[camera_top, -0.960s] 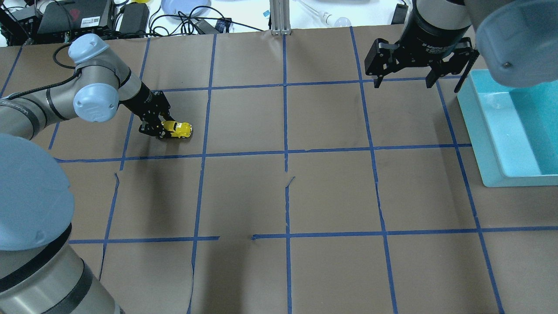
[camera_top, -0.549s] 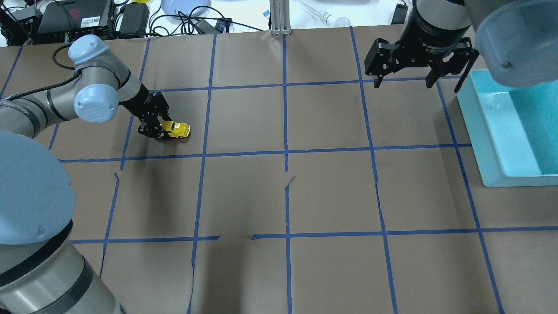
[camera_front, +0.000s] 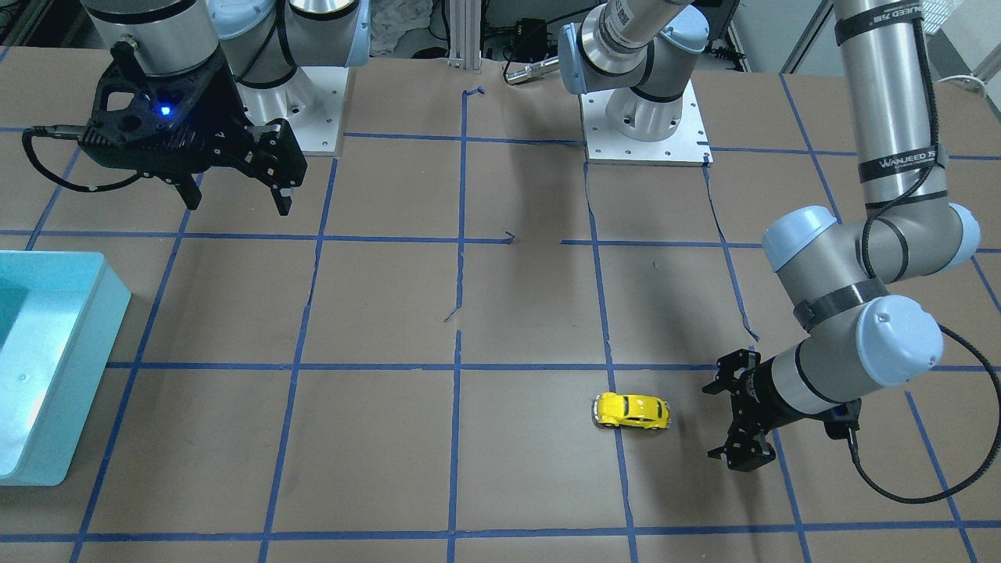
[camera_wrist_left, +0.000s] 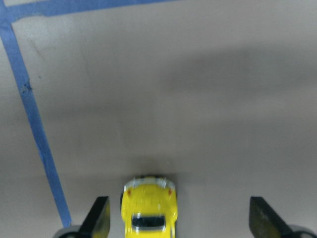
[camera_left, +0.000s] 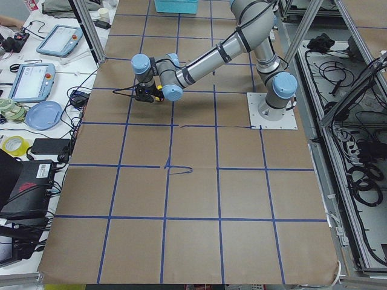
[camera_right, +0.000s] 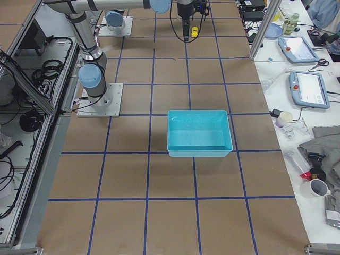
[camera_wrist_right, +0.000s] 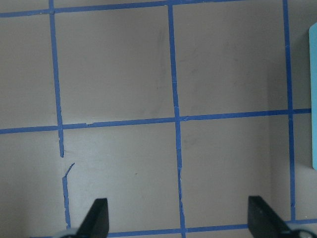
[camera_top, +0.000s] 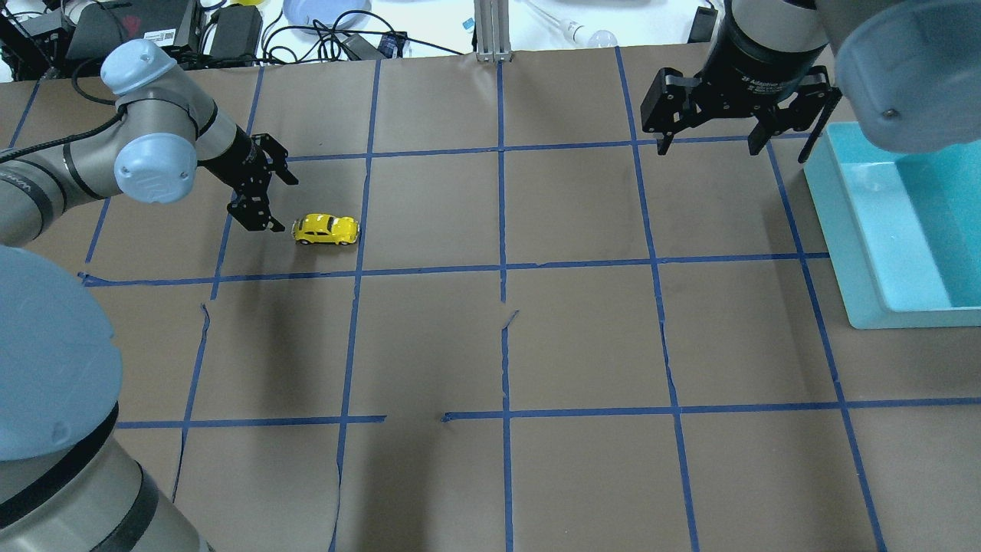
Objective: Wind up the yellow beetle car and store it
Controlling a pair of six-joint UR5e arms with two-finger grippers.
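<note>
The yellow beetle car [camera_top: 327, 229] stands free on its wheels on the brown table, left of centre; it also shows in the front view [camera_front: 632, 411] and the left wrist view [camera_wrist_left: 148, 208]. My left gripper [camera_top: 285, 205] is open and empty, low over the table just left of the car and apart from it, as the front view [camera_front: 712, 421] confirms. In the left wrist view the car sits between the spread fingers [camera_wrist_left: 99, 218], closer to the left one. My right gripper [camera_top: 709, 146] is open and empty, high at the far right, next to the teal bin [camera_top: 866, 253].
The teal bin [camera_front: 70, 367] holds nothing that I can see; a sliver of it shows in the right wrist view [camera_wrist_right: 313, 99]. Blue tape lines grid the brown paper cover, with small gaps in the tape near the middle. Cables and gear lie beyond the far edge.
My left gripper was shut on the car's rear; it has opened and lifted a little. The car has moved a little to the right. The right arm has not moved.
</note>
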